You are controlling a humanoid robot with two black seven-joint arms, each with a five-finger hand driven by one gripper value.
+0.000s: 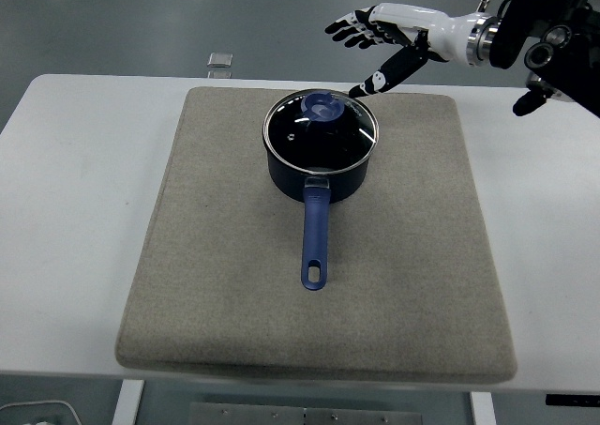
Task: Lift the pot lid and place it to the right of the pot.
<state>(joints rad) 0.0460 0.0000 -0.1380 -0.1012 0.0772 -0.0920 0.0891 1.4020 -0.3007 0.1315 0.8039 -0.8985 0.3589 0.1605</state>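
Reaching in from the upper right of the frame, the robot's white-and-black right hand [394, 40] has its fingers [349, 28] spread and holds nothing. The round glass pot lid with a blue knob [322, 125] lies below and to the left of those fingertips, upper centre, closed on the dark blue saucepan [319, 167]. It sits on a grey felt mat [187, 256] covering the white desk [75, 162] (the pan's long blue handle [316, 237] points toward the frame's bottom). No left hand shows.

Only one view is given, taken from high on the robot's side and aimed forward and down. The table [75, 162] is seen nearly whole, its near edge along the bottom and grey floor beyond its far edge. The mat [422, 284] is centred at middle distance.
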